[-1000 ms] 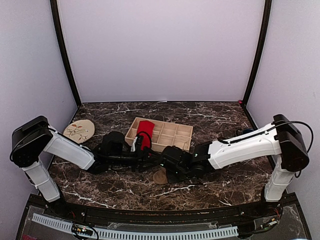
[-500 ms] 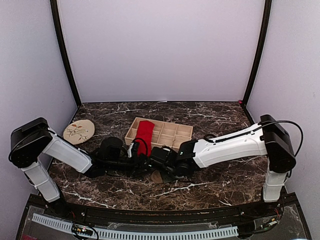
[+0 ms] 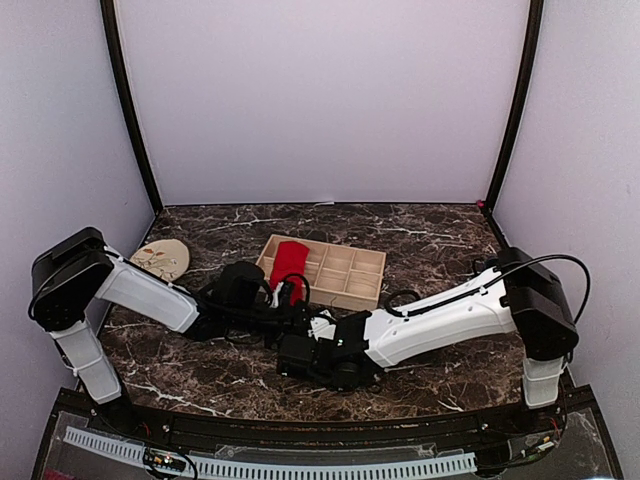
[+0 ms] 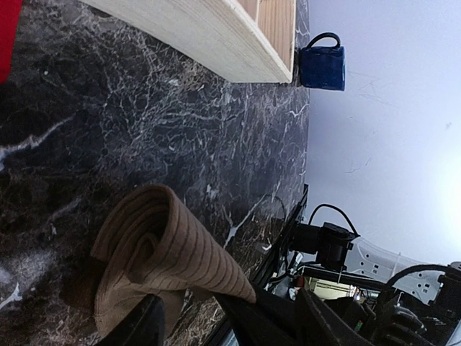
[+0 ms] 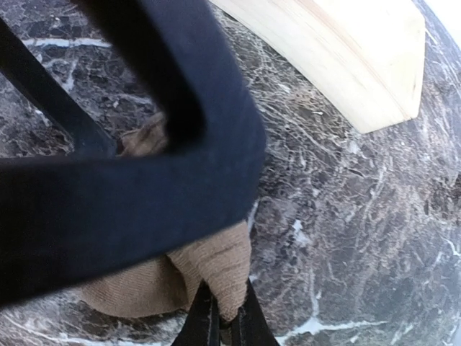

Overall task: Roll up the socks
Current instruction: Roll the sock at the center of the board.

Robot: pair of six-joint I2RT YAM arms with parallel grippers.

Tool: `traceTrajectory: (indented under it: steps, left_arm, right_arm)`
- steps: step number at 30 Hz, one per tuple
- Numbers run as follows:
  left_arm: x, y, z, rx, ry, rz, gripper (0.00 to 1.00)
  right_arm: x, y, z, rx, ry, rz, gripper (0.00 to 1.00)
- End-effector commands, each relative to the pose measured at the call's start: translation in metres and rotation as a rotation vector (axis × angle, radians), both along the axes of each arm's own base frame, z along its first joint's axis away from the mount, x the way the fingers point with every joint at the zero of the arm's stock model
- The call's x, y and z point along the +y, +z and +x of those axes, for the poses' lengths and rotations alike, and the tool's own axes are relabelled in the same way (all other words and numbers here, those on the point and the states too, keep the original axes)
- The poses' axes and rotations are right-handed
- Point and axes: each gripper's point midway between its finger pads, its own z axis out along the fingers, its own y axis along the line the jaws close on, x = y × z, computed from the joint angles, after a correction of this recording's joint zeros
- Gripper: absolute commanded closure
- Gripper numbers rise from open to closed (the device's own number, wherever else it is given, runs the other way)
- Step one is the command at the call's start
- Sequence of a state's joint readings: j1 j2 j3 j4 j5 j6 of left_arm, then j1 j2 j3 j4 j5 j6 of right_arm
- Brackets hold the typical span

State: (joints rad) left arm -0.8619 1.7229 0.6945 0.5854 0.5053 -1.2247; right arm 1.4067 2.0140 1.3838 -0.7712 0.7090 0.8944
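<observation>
Tan-brown sock (image 4: 155,245) half-rolled on surface (image 4: 144,108), edge pinched in right hand (image 5: 220,317); left hand (image 4: 194,324) grip unclear; next probably rolling up its loose end.

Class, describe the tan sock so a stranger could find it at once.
On the dark marble table, find the pale wooden tray. Near its long side lies the tan-brown sock, loosely rolled and finely ribbed. Unlike the red sock on the tray, it rests on marble.
</observation>
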Motion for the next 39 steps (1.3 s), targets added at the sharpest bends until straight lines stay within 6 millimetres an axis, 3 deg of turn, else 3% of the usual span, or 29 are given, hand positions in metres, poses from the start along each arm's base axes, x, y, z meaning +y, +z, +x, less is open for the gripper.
traceTrajectory:
  steps: [1,10,26,39]
  left_arm:
    - [-0.005,-0.006,-0.01,0.107,-0.053,0.046,0.36]
    - [-0.012,-0.007,-0.011,0.162,-0.071,0.078,0.34]
    - [-0.024,-0.011,-0.006,0.192,-0.08,0.087,0.42]
    - [-0.033,0.003,0.013,0.173,-0.016,0.078,0.34]
  right_arm:
    - [0.003,0.012,0.002,-0.082,0.004,-0.013,1.0]
    - [0.011,0.014,-0.003,-0.111,0.037,-0.018,1.0]
    - [0.032,0.014,-0.015,-0.121,0.117,0.017,1.0]
    - [0.034,0.01,-0.022,-0.091,0.135,0.062,1.0]
